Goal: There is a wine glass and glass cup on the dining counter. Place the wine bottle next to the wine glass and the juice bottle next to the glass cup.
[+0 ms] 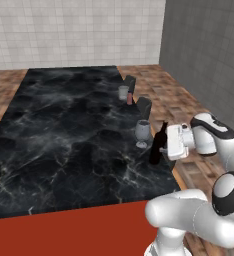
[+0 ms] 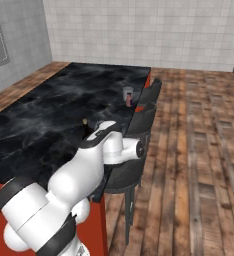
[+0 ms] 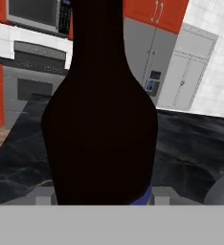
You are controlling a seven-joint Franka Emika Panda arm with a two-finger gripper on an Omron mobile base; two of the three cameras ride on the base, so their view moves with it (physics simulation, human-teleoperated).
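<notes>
While the gripper (image 1: pixel 162 148) is sitting at the near right edge of the dining counter (image 1: pixel 64 145), its fingers are closing around the wine bottle (image 1: pixel 158 146). From the hand view the dark bottle body (image 3: pixel 99 124) is filling the space between the fingers, so I'm reading this as a grip on the bottle, jaws partly spread around its width.

Whether the bottle base is touching the marble or hanging just above it, I can't tell.

Status as I'm judging it:
- Wine bottle: standing upright in the fingers, just beside the wine glass (image 1: pixel 142 132), which is sitting slightly beyond the fingertips and toward the counter's middle. Placement is looking nearly done; what's remaining is setting it down if it isn't already, releasing and backing off without knocking the glass.
- Juice bottle (image 1: pixel 129 98): already standing well beyond the fingers, further along the same counter edge, right next to the glass cup (image 1: pixel 123 92). The right base view is showing the same pair, cup (image 2: pixel 127 93) and pink bottle (image 2: pixel 128 100), touching or almost. That half is looking finished.

Risk I'm seeing: the wine glass is close to the bottle, so a sideways retreat could be tipping it.
</notes>
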